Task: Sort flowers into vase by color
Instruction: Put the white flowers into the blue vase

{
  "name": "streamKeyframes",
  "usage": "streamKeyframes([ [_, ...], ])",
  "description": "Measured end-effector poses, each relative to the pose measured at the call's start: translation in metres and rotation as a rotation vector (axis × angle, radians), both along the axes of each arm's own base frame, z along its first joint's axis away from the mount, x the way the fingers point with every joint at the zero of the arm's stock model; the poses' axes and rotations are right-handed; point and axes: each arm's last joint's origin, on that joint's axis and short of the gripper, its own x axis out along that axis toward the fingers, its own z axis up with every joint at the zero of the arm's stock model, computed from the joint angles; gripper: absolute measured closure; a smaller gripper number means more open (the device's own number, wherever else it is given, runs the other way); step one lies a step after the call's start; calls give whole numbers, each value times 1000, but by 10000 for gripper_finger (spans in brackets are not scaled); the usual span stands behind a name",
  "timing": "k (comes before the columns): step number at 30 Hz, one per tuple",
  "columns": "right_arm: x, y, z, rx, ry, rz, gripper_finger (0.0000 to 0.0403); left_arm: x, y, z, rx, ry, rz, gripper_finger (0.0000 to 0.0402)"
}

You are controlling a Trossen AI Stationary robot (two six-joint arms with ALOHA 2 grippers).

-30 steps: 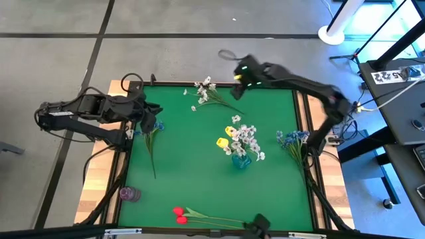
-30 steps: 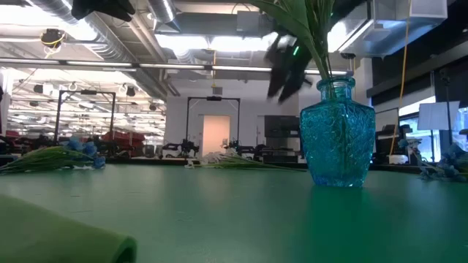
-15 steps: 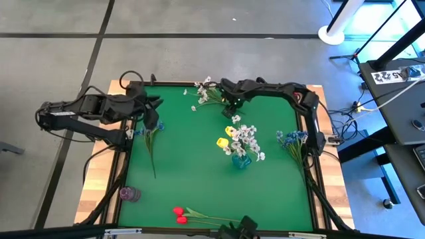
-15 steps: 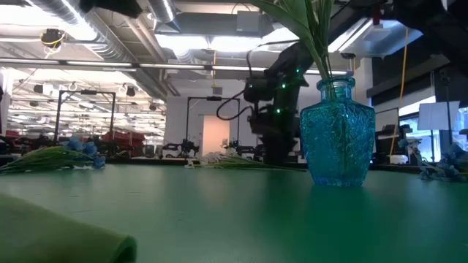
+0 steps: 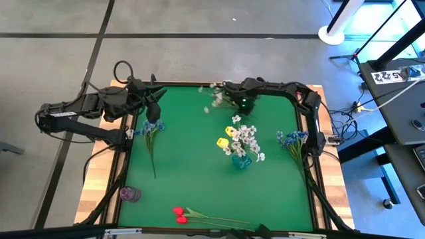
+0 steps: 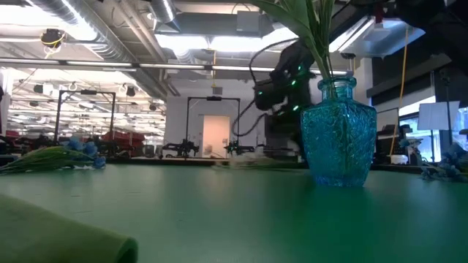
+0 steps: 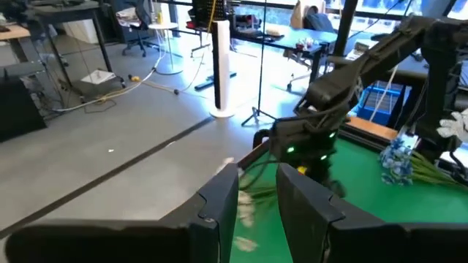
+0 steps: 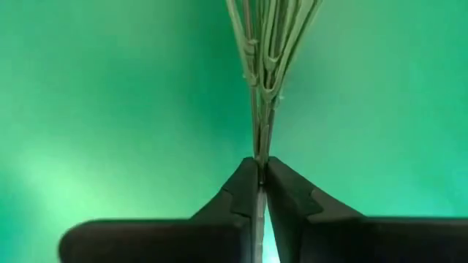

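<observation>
Matte green tabletop (image 5: 192,179), grey floor (image 5: 199,60)

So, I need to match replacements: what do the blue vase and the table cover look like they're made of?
The vase looks like translucent turquoise glass or clear plastic: glossy, with a cut pattern and light showing through. The table cover looks like matte green felt or fabric: flat colour, barely any glare.

one blue glass vase (image 5: 241,160), two red tulip heads (image 5: 178,215), two yellow tulip heads (image 5: 226,137), two bunches of blue blossoms (image 5: 292,139), two arms.
</observation>
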Motion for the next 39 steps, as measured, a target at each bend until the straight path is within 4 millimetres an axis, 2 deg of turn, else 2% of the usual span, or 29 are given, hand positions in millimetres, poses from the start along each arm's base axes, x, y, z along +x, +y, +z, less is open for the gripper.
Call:
streamKeyframes([
  [4, -29, 14, 9, 169, 242, -10, 382, 0, 0, 0, -8, -10, -8, 310],
  [8, -39, 22, 21, 237, 307, 50, 355, 1, -1, 0, -29, -22, -27, 310],
  [11, -38, 22, 32, 228, 216, 65, 299, 2, -2, 0, -61, -35, -71, 310],
  [15, -35, 18, 48, 134, 66, 107, 202, 3, -4, 0, -168, -96, -127, 310],
  [19, -21, 9, 52, 17, -107, 128, 112, 4, -7, -1, -259, -145, -152, 310],
  [23, -7, 1, 46, -60, -242, 147, 68, 7, -13, -3, -326, -172, -172, 310],
  [26, -5, 0, 31, -69, -256, 133, 74, 7, -18, -2, -364, -193, -192, 310],
  [30, -10, -1, 4, -55, -180, 81, 111, 7, -23, -3, -389, -197, -214, 310],
  [34, -9, -2, -15, -33, -153, 47, 161, 6, -24, -3, -372, -193, -204, 310],
  [39, -6, -1, -21, 11, -168, 50, 250, 6, -22, -3, -345, -184, -185, 310],
])
